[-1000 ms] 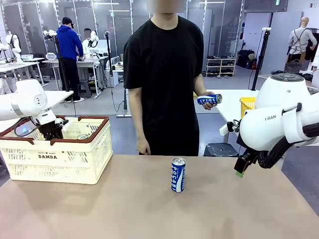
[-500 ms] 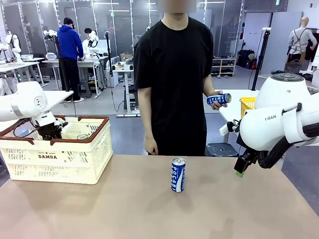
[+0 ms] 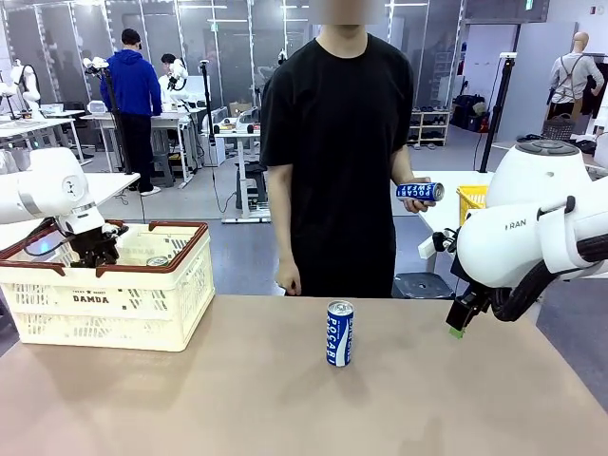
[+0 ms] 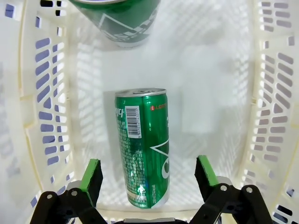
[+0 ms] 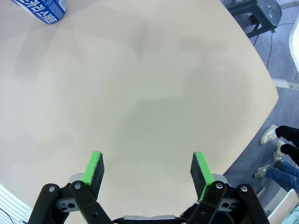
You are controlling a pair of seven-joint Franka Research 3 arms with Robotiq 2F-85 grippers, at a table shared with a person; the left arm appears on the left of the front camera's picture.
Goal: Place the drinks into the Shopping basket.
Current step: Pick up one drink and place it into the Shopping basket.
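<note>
The cream Shopping basket stands at the table's left. My left gripper hangs inside it. In the left wrist view this gripper is open, its green pads wide on either side of a green can that lies on the basket floor, touching neither pad. A second green can stands farther in. A blue and white can stands upright mid-table. The person holds another blue can in one hand. My right gripper hovers open over the table's right side, with nothing between its fingers.
The person stands at the far edge, the other hand hanging near the table. A yellow mesh basket sits on a white table behind at the right. The blue can stands far from my right gripper, across bare tabletop.
My left gripper has opened and let go of the green can inside the basket, then risen a little. The person has shifted to the right with the blue can. The right arm has stayed still.
</note>
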